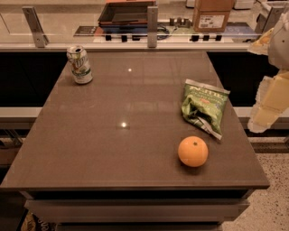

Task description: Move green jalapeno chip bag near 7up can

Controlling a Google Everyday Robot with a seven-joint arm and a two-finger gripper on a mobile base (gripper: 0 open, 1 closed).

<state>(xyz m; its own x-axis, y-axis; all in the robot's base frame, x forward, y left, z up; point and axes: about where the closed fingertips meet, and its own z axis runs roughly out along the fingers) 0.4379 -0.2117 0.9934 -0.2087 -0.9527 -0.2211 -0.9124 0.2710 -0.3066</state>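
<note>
From my seat, the gripper hangs at the far right edge of the view. It is a pale, blocky shape held off the table's right side, above the floor, and it touches nothing. I cannot tell whether it is spread or closed up.

The nearest thing to it is the chip bag, which lies on the right part of the table, close to the right edge. The bag is green foil, heavily crinkled and somewhat collapsed. A white strip runs along its top edge, which faces the far side of the table. I see a small red mark near the middle of the bag. Its lower right corner is torn into a silvery flap, and that flap points toward the front.

Just in front of that flap, near the bag but apart from it, sits a round orange.

The can stands upright at the far left corner of the table, well apart from the bag. It is white and green with a silver top, and its side looks slightly dented.

Beyond the table a ledge carries a cardboard box and a dark tray.
</note>
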